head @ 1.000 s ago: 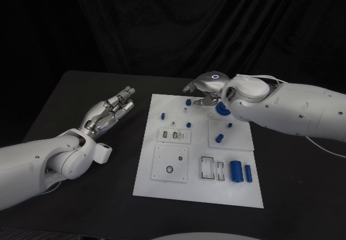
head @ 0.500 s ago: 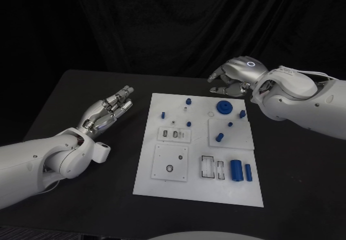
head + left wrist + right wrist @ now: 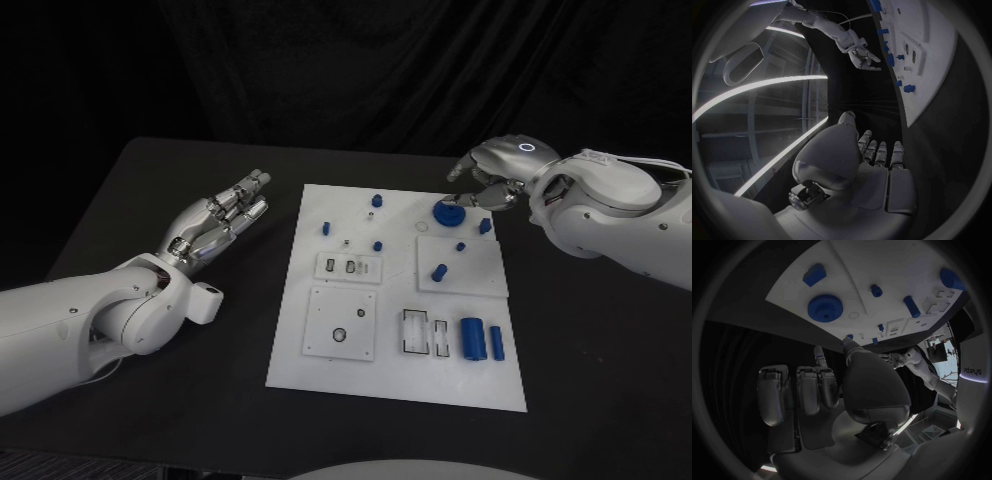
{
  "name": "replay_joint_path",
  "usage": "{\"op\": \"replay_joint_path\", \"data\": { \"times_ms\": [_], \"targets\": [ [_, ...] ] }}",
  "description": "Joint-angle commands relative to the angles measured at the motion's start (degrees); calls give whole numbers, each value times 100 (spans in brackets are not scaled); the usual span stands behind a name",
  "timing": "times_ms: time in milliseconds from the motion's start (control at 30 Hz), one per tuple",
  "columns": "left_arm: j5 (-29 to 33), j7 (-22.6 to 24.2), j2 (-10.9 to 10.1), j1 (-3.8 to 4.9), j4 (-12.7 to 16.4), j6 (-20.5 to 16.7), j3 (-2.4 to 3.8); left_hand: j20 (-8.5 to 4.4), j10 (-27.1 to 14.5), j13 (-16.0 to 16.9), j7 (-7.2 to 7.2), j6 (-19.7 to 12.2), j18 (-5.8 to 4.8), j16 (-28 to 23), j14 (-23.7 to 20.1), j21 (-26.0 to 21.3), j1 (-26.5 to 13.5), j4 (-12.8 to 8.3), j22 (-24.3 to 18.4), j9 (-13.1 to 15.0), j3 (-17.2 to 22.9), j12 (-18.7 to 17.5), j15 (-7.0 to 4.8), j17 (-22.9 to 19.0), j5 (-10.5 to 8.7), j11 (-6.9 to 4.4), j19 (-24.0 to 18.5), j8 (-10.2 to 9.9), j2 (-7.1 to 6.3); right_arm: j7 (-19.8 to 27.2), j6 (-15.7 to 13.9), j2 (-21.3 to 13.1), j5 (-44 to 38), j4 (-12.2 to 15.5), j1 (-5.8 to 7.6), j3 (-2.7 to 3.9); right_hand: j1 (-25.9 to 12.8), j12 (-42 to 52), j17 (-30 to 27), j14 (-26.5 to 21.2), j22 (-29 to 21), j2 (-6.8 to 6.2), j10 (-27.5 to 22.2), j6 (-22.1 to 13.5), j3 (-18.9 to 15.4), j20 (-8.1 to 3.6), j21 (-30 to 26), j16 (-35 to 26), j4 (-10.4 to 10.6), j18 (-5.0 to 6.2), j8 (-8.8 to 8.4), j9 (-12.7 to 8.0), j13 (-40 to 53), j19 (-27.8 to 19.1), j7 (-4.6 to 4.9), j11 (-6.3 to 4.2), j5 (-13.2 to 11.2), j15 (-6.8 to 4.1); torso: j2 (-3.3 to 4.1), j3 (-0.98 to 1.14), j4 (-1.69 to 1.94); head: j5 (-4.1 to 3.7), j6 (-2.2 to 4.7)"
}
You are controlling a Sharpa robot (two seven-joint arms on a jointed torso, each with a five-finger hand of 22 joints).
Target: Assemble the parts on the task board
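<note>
I'm hovering the empty, loosely curled right hand (image 3: 498,178) at upper right; I'm just beside the blue gear (image 3: 449,213) before gripping it.

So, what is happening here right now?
A two-armed robot is working at a white task board with small blue parts on a black table. Its right hand hovers at the far edge beside the blue gear, holding nothing. Its left hand rests open beside the board. A blue cylinder lies near the front.
</note>
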Motion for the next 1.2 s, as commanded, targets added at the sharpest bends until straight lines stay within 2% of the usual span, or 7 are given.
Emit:
{"op": "replay_joint_path", "data": {
  "times_ms": [33, 267, 333, 500, 800, 900, 1200],
  "targets": [
    [10, 1132, 11, 9, 2, 95, 4, 35, -5, -5, 6, -35, 30, -21, 8, -20, 65, -8, -5, 2, 33, -27, 48, -5, 21, 41, 7, 3, 6, -397, 223, -14, -22, -18, -46, 4, 63, 14, 1505, 590, 1476, -21, 606, -74, 3, 49, 12, 15, -52, -76, -35, -20, 1506, 559, 39, 36, 25, 50, 3, -1, 4, 0, -23],
    [10, 1126, 14, 9, 1, 107, 4, 40, -9, -7, 5, -42, 31, -21, 8, -20, 74, -9, -5, 2, 39, -29, 52, -5, 30, 44, 7, 2, 9, -451, 343, -8, -22, -79, -125, 4, 181, 14, 1505, 590, 1469, -18, 606, -134, 32, 60, 6, 15, -155, -73, -26, -39, 1506, 552, 46, 39, 82, 53, 1, -4, 5, -16, -51],
    [10, 1124, 15, 9, 0, 111, 4, 40, -9, -7, 5, -42, 31, -21, 8, -20, 74, -9, -5, 2, 39, -29, 52, -5, 30, 44, 7, 2, 9, -463, 364, -8, -22, -87, -146, 4, 248, 14, 1505, 590, 1458, -3, 606, -139, 57, 65, -4, 15, -221, -68, -16, -43, 1506, 542, 49, 42, 210, 56, 1, -4, 6, -16, -63],
    [10, 1119, 13, 8, -5, 115, 4, 42, -9, -7, 5, -46, 32, -21, 8, -20, 79, -10, -5, 1, 42, -30, 55, -5, 32, 46, 7, 2, 10, -487, 441, 0, -22, -118, -200, 3, 278, 14, 1505, 590, 1455, -2, 606, -122, 65, 66, -6, 15, -256, -67, -4, -40, 1506, 539, 49, 46, 248, 58, -4, -5, 6, -15, -85],
    [10, 1115, 9, 8, -16, 119, 4, 45, -10, -7, 6, -48, 33, -21, 8, -20, 86, -11, -5, 1, 47, -31, 58, -5, 36, 49, 7, 2, 10, -459, 495, 42, -22, -182, -245, 3, 354, 14, 1505, 590, 1452, 15, 606, -70, 94, 74, -9, 15, -335, -66, 20, -27, 1506, 536, 50, 56, 285, 67, -6, -5, 5, -18, -92],
    [10, 1113, 11, 8, -22, 121, 4, 45, -10, -7, 6, -48, 33, -21, 8, -20, 86, -11, -5, 1, 47, -31, 58, -5, 36, 49, 7, 2, 10, -434, 485, 64, -22, -200, -253, 4, 388, 14, 1505, 590, 1453, 31, 606, -34, 115, 76, -8, 15, -389, -66, 31, -15, 1506, 537, 46, 54, 409, 66, -4, -5, 4, -19, -91],
    [10, 1106, 20, 7, -38, 135, 4, 48, -9, -6, 6, -53, 33, -21, 8, -20, 92, -12, -5, 1, 51, -30, 61, -5, 38, 52, 7, 1, 11, -381, 508, 143, -22, -260, -263, 4, 412, 14, 1505, 590, 1451, 44, 606, -13, 137, 72, -10, 15, -439, -65, 32, -6, 1506, 535, 36, 37, 533, 56, -4, -8, 5, -26, -102]
  ]
}}
